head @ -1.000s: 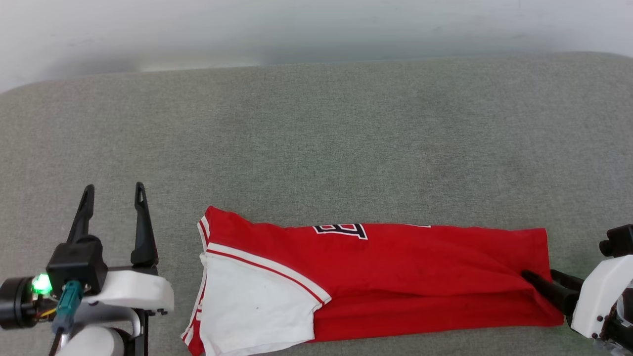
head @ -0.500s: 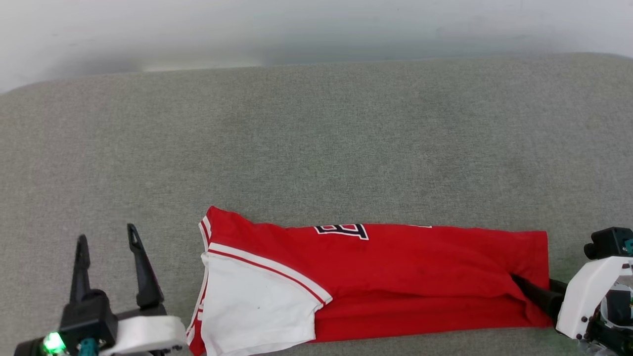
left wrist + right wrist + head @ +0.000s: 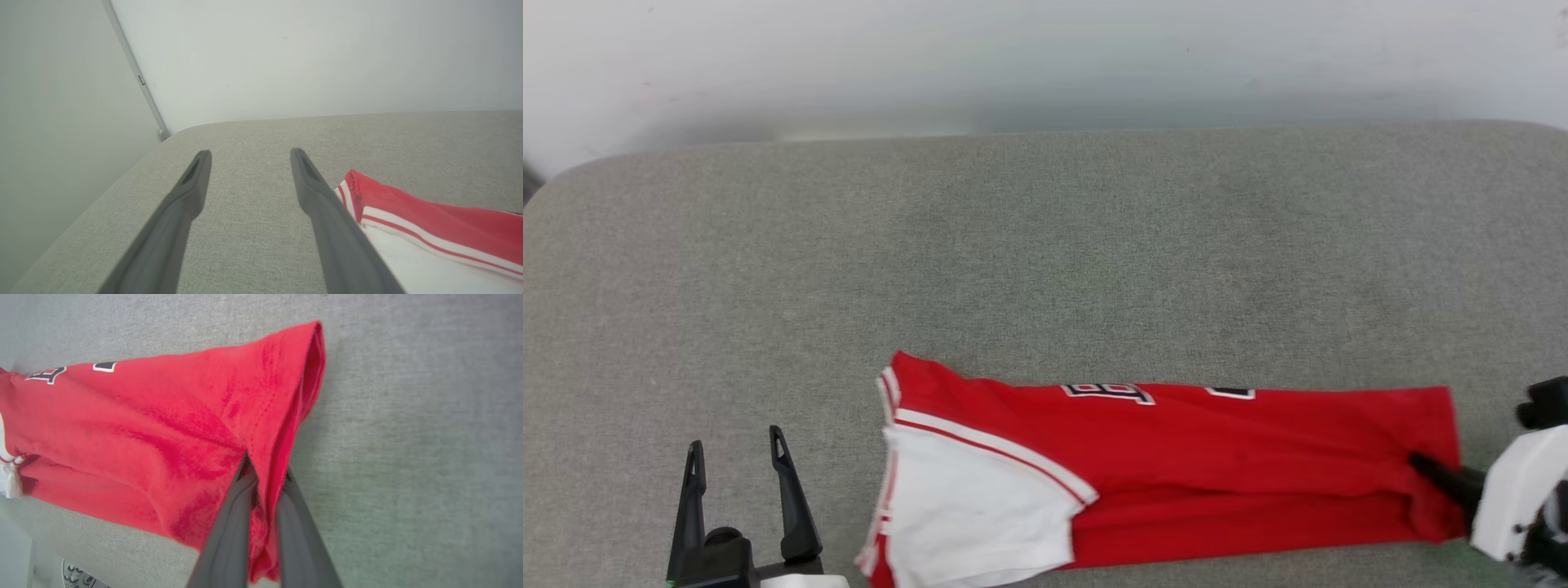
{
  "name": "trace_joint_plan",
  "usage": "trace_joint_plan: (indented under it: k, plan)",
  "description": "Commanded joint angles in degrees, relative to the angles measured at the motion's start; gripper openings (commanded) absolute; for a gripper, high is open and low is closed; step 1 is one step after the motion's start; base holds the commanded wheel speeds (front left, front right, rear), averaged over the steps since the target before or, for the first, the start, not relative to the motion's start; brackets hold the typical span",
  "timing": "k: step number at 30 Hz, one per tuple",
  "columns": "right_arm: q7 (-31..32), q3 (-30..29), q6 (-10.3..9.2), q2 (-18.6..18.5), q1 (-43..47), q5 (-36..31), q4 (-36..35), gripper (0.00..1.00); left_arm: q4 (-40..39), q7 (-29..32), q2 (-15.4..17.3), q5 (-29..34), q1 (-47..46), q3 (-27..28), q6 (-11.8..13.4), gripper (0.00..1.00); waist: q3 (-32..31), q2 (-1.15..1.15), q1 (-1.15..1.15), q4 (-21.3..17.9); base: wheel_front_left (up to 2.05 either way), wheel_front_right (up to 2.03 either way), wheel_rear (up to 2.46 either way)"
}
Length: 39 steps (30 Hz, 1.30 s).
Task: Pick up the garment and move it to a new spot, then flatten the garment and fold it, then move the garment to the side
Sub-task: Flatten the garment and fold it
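The garment, a red T-shirt with a white sleeve, lies folded lengthwise in a long strip near the front of the grey cushion. At the strip's right end my right gripper is shut on the garment's hem; in the right wrist view its fingers pinch the red hem between them. To the left of the sleeve, my left gripper stands open and holds nothing. In the left wrist view its fingers point over bare cushion, with the striped sleeve seam just to their right.
A pale wall rises behind the cushion's far edge. The cushion's left corner meets a wall joint. A wide stretch of bare cushion lies beyond the garment.
My right gripper has shut on the garment's right hem. The left gripper has dropped lower in the head view, still open. The camera has shifted slightly.
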Motion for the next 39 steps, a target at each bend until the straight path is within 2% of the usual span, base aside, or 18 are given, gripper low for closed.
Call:
trace_joint_plan:
  k: [1, 8, 11, 15, 19, 24, 28, 33, 34, 39]
  plan:
    - [0.0, -1.22, -0.04, -1.82, -0.53, -0.05, 0.52, 0.0, 0.24, -0.13, -0.31, 1.11, 0.56, 0.31, -0.4, 1.0, -0.37, 0.0, 0.0, 0.1, 0.0, 0.0, 0.0]
    - [2.77, -4.23, -0.04, -7.62, -1.53, -3.25, 3.3, 0.0, 0.53, -0.13, -1.33, 2.37, 1.27, 1.49, -1.41, 1.0, -1.35, 0.0, 0.0, -0.19, 0.0, 0.0, 0.0]
    - [6.19, -4.72, -0.04, -7.87, -1.63, -2.63, 2.56, 0.0, 0.84, -0.13, -1.53, 2.41, 1.77, 2.31, -1.86, 1.0, -1.91, 0.0, 0.0, -0.39, 0.0, 0.0, 0.0]
    - [11.48, -4.39, -0.04, -8.04, -0.78, 0.05, -3.94, 0.0, 1.44, -0.14, -1.81, 2.5, 2.34, 3.0, -2.8, 1.0, -2.63, 0.0, 0.0, -0.56, 0.0, 0.0, 0.0]
    - [15.97, -4.51, -0.03, -6.99, 0.1, 4.21, -13.95, 0.0, 1.95, -0.14, -2.2, 2.31, 2.14, 3.78, -3.67, 1.0, -2.92, 0.0, 0.0, -0.69, 0.0, 0.0, 0.0]
    - [19.66, -2.41, -0.03, -4.51, -1.5, 3.64, -24.2, 0.0, 2.8, -0.14, -2.79, 2.27, 0.87, 4.28, -4.95, 1.0, -2.59, 0.0, 0.0, -0.27, 0.0, 0.0, 0.0]
    - [22.4, 1.61, -0.03, -1.15, -5.47, 0.09, -28.8, 0.0, 3.38, -0.14, -3.13, 2.29, -0.13, 4.79, -5.94, 1.0, -1.83, 0.0, 0.0, 0.15, 0.0, 0.0, 0.0]
    - [24.59, 9.03, -0.03, 4.59, -12.08, -5.12, -28.87, 0.0, 3.85, -0.13, -3.56, 2.67, -1.31, 5.22, -6.82, 1.0, -0.93, 0.0, 0.0, 0.78, 0.0, 0.0, 0.0]
    - [24.59, 9.03, -0.03, 4.59, -12.08, -5.12, -28.87, 0.0, 3.85, -0.13, -3.56, 2.67, -1.31, 5.22, -6.82, 1.0, -0.93, 0.0, 0.0, 0.78, 0.0, 0.0, 0.0]
    - [24.17, 16.74, -0.04, 10.53, -18.72, -8.47, -25.41, 0.0, 4.07, -0.13, -4.0, 2.94, -2.29, 5.51, -7.5, 1.0, -0.01, 0.0, 0.0, 1.66, 0.0, 0.0, 0.0]
